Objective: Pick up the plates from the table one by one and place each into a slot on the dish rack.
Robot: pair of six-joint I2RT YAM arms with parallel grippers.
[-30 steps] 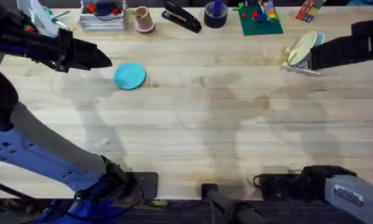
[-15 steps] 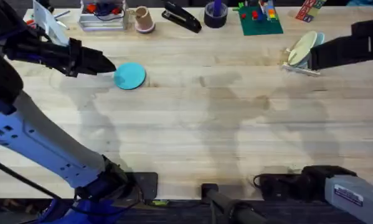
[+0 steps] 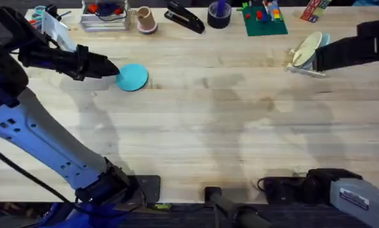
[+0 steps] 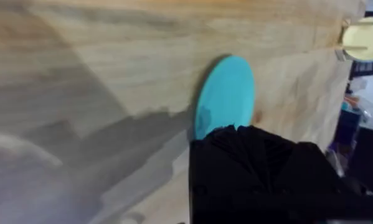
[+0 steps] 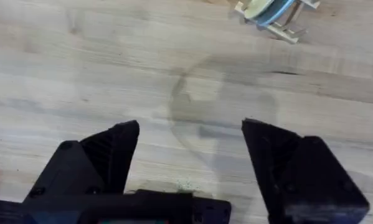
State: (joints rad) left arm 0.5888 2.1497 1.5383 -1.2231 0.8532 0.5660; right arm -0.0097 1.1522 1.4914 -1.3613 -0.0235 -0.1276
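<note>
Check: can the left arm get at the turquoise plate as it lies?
Probably yes. The left gripper is right at the plate's edge, nothing lies between them, and the table around the plate is bare.

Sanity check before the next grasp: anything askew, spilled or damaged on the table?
Nothing stands out. The turquoise plate lies flat and intact on the table, with the left gripper at its edge. The dish rack stands upright, already holding plates. No spills.
</note>
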